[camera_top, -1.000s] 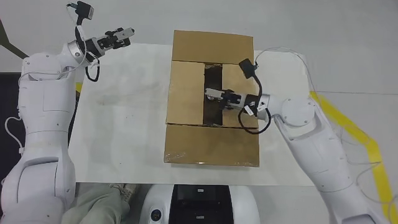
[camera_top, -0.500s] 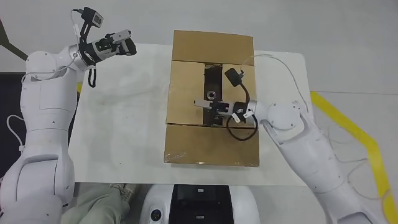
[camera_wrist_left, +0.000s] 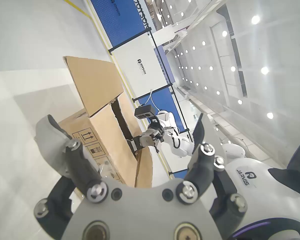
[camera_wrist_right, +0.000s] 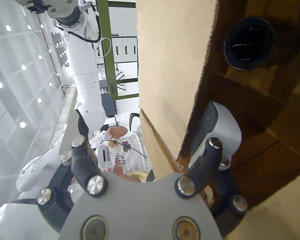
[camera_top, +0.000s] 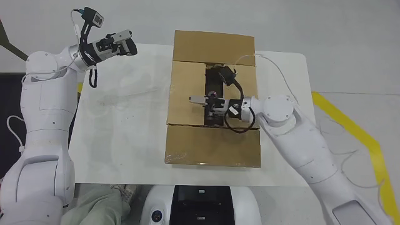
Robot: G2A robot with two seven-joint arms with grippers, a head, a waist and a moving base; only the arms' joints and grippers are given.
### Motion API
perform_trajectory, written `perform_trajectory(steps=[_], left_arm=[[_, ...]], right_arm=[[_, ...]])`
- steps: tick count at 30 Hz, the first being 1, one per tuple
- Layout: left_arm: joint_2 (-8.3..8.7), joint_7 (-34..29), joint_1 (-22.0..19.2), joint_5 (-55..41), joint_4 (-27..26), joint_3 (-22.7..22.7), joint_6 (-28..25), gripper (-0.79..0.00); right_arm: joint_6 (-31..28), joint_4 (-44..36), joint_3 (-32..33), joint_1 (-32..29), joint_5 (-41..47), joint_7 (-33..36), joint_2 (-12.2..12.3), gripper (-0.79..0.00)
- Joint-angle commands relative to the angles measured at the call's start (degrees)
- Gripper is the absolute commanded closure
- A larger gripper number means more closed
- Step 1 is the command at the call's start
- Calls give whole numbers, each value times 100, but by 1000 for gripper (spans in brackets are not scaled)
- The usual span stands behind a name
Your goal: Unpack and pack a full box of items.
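From where I stand, the cardboard box [camera_top: 212,47] sits in the middle of the white table [camera_top: 131,125]. Its outer flaps are laid back and the two inner ones are parted by a dark gap. The right gripper [camera_wrist_right: 146,118] is at that gap, jaws spread wide and straddling the edge of the inner flap [camera_wrist_right: 170,51] on the robot's left. One finger is down inside the box and the other is out over the cardboard. It has nothing pinched, as far as I can tell. Down in the box, just beyond the inside finger, lies a black tube [camera_wrist_right: 250,43] (one of the things to come out, I would guess). The left gripper [camera_top: 129,42] hangs above the far left corner of the table, well apart from the box, open and empty. The step in hand looks like folding that flap back to clear the opening. To do it well, I would close on the flap a little way in from its edge so the cardboard does not slip out. Then I would swing it outward along its crease rather than pull straight up, which could drag the box. The inside finger should stay clear of the tube.
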Motion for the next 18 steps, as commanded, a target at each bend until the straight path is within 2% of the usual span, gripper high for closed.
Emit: perform_trajectory(steps=[1, 9, 18], left_arm=[[0, 0, 0, 0, 0, 0, 0, -785], [0, 0, 0, 0, 0, 0, 0, -785], [0, 0, 0, 0, 0, 0, 0, -785]], right_arm=[[-54, -74, 34, 9, 108, 115, 4, -785], [-269, -531, 64, 60, 85, 303, 18, -785], [-895, -541, -160, 217, 561, 51, -112, -785]])
